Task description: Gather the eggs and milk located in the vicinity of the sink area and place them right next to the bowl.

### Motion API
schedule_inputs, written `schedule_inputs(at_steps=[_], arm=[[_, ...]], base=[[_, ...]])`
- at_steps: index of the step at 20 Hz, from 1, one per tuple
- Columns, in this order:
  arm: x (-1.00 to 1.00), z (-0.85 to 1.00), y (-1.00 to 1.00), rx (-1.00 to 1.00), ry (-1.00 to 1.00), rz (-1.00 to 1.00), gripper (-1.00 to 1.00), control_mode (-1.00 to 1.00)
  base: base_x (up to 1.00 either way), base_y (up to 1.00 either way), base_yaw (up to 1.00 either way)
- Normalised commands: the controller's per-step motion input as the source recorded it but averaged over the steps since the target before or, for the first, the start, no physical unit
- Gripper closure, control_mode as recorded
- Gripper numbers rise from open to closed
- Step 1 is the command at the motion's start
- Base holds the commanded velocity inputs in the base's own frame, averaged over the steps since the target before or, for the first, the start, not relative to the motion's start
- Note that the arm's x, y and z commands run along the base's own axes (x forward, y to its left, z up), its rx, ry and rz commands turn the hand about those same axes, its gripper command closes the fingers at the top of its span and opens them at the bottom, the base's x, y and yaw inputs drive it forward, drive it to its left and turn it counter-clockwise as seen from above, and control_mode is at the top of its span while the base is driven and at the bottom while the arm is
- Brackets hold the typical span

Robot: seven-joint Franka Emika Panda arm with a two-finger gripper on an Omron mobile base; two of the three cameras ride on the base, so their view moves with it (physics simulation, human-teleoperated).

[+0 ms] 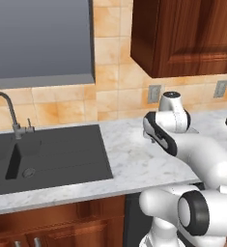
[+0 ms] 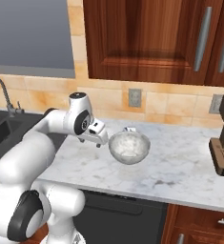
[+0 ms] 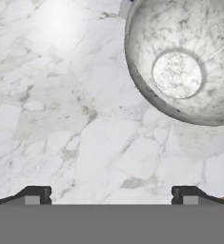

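Note:
The silvery speckled bowl (image 2: pixel 128 147) stands on the white marble counter (image 2: pixel 180 167), right of the sink (image 1: pixel 47 154). In the hand view the bowl (image 3: pixel 180 62) fills the upper right. My gripper (image 3: pixel 111 198) hangs over bare marble just left of the bowl, open, with nothing between its fingertips (image 3: pixel 35 195). In the right base view my hand (image 2: pixel 98 136) sits close beside the bowl's left rim. A small grey thing (image 2: pixel 129 128) peeks from behind the bowl's far rim; I cannot tell if it is the milk. The eggs are out of view.
A curved grey faucet (image 1: pixel 11 113) rises behind the dark sink. A dark coffee machine (image 2: pixel 223 143) stands at the counter's right end. Wooden wall cabinets (image 2: pixel 147 38) hang above. The counter's front edge (image 2: pixel 147 193) runs below the bowl.

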Motion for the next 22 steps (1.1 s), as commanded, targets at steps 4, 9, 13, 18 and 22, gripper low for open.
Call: schedule_inputs(at_steps=[4,9,13,18,22], arm=[[0.0,0.0,0.0,0.0,0.0,0.0,-1.0,1.0],[0.0,0.0,0.0,0.0,0.0,0.0,-1.0,1.0],[0.0,0.0,0.0,0.0,0.0,0.0,-1.0,1.0],[0.0,0.0,0.0,0.0,0.0,0.0,-1.0,1.0],[0.0,0.0,0.0,0.0,0.0,0.0,-1.0,1.0]], base=[[-0.08,0.69,0.0],[-0.14,0.88,0.0],[-0.07,0.96,-0.03],[-0.01,0.95,-0.03],[0.0,0.89,-0.04]])
